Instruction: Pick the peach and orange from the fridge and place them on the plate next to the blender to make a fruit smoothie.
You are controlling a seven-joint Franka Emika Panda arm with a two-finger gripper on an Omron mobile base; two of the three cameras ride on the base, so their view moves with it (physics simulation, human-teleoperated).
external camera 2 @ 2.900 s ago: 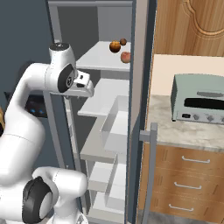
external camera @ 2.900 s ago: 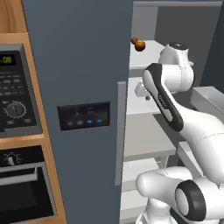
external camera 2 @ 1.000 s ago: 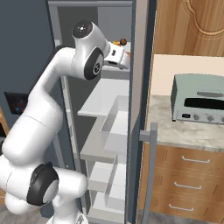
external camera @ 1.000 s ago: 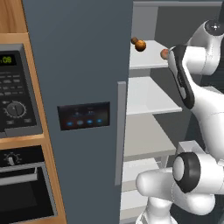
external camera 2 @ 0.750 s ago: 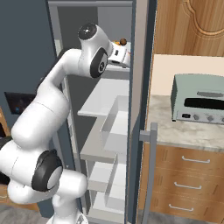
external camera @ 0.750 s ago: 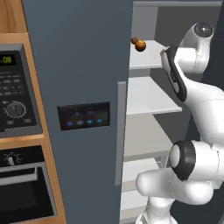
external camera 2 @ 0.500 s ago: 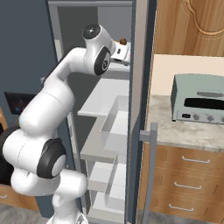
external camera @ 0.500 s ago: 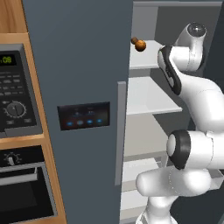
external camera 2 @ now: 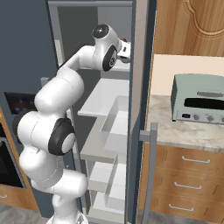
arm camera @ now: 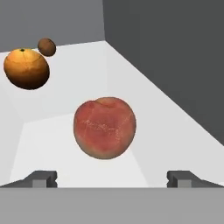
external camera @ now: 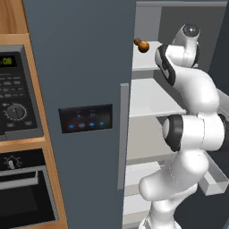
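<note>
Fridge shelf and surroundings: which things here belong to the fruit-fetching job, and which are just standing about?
Belongs to the job:
- peach, on the shelf straight ahead of the open jaws
- orange, further back on the same shelf
- fridge, door open

Just there:
- small brown fruit behind the orange
- toaster on the counter
- microwave
- oven

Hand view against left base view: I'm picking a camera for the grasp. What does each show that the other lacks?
Hand view: the peach, close and centred ahead of the open gripper. Left base view: the arm reaching into the fridge, the door panel, the oven. Both: the orange and a small brown fruit on the white shelf.
</note>
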